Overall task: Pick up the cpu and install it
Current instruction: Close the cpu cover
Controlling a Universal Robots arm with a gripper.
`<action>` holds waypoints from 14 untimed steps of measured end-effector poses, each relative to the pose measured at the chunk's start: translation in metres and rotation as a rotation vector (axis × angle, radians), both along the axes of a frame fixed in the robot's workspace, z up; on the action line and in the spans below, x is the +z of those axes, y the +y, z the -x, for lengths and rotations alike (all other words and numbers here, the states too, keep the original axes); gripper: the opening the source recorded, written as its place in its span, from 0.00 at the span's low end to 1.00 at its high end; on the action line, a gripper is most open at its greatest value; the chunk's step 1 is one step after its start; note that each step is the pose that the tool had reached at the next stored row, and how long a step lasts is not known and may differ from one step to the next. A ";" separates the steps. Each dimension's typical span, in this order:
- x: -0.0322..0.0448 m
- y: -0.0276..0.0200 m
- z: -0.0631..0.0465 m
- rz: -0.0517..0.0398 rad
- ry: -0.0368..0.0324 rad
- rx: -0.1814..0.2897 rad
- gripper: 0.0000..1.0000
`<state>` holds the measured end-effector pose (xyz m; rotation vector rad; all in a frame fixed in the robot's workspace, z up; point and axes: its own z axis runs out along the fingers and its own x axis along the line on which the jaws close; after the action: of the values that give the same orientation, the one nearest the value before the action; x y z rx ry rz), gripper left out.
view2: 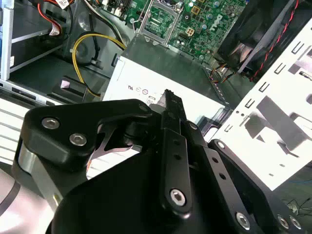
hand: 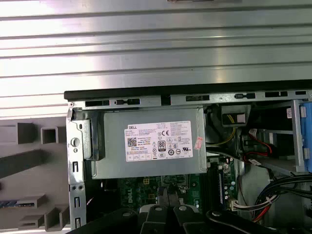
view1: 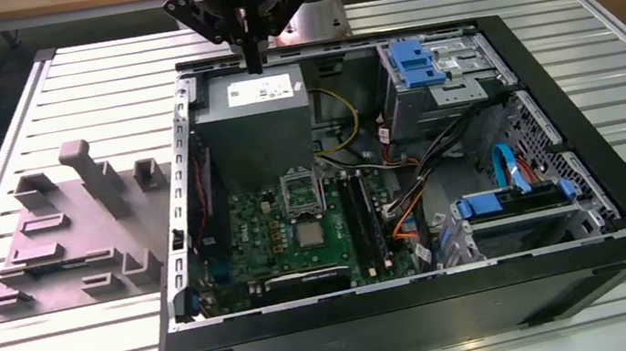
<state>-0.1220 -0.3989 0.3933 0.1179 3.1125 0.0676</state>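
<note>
So this looks like the very start of the pickup step. The gripper (view1: 257, 67) hangs at the back edge of the computer case (view1: 431, 315), right above the power supply (view1: 262, 118). It isn't touching anything. Its jaws are pinched together into one thin dark bar, and I can't see anything between them in the exterior view or the second wrist view, so I'd say it's empty.

The cpu (view1: 311, 234) is well apart from the gripper. It sits down on the green board inside the case, just beside the open metal socket frame (view1: 300, 186), on the side away from the power supply. Whether it's actually seated in something or only resting on the board, I can't tell from here.

It lies flat with its pale metal top facing up. It's square, so there's no real long axis. Its edges run roughly in line with the socket frame and the case walls.

My guess at what grabbing it calls for:
- The jaws need to be spread first, since pinched like this they can't straddle the chip.
- The gripper should come straight down, squared up to two opposite edges.
- It should stay clear of the cables and the parts on the board.
- The chip is thin and sits low, so there isn't much edge to bite on.

The grey fixture (view1: 64, 238) sits out on the slatted table (view1: 89, 69), to the exterior view's left of the case.
</note>
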 end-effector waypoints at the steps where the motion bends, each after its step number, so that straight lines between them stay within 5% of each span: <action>1: 0.0000 0.0000 0.000 0.0000 0.0000 0.000 0.11; 14: 0.0000 -0.0008 0.000 0.0001 0.0001 0.000 0.11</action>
<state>-0.1223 -0.3997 0.3933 0.1181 3.1126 0.0675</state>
